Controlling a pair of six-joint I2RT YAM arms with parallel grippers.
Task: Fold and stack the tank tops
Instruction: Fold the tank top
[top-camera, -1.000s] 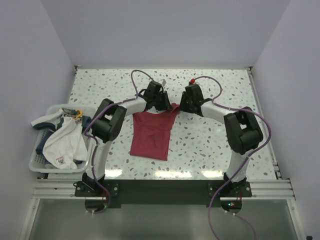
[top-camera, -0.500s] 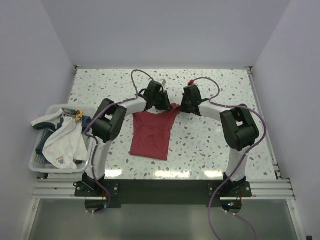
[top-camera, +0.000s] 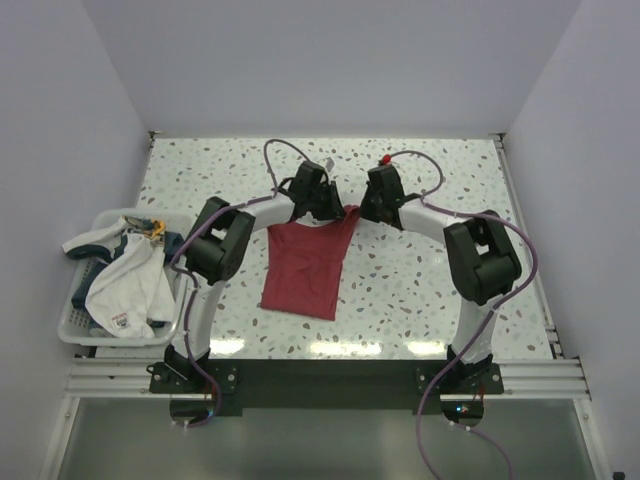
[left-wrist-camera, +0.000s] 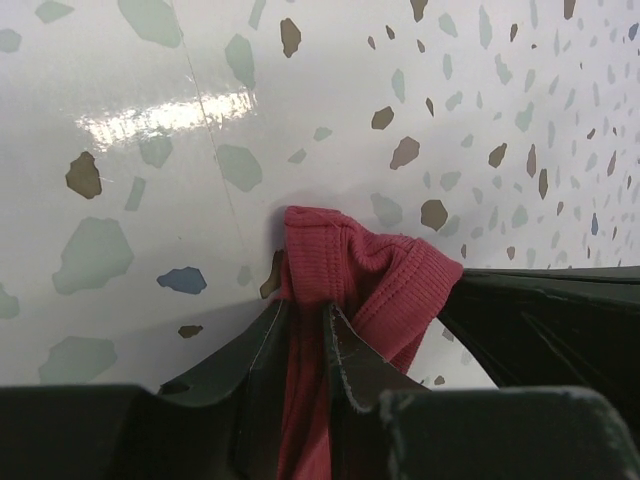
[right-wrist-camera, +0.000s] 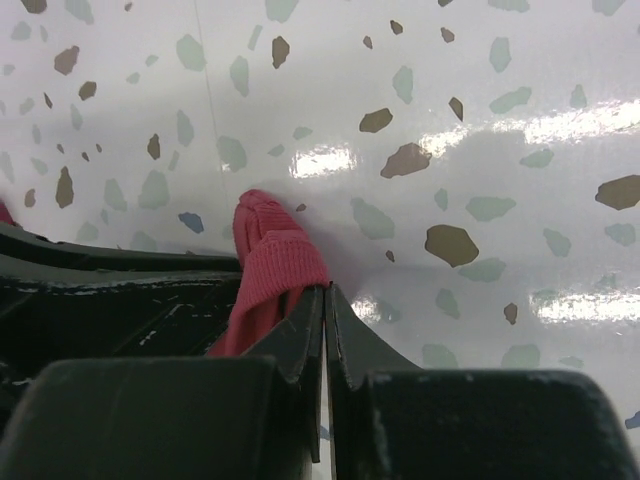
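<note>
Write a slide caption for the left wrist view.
The left gripper, jaws shut on a bunched fold of red tank top, over the speckled table.

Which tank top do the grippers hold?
The dark red tank top, pinched by the left gripper and right gripper; the white tank top lies in the basket.

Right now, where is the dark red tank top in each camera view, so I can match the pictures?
Top external: the dark red tank top lies mid-table, its far right corner at the left gripper and right gripper.
Left wrist: lower centre, a bunched fold of it between the left gripper's fingers.
Right wrist: left of centre, a fold at the right gripper's fingertips.
Shared landmark: the speckled table top, in all three.
</note>
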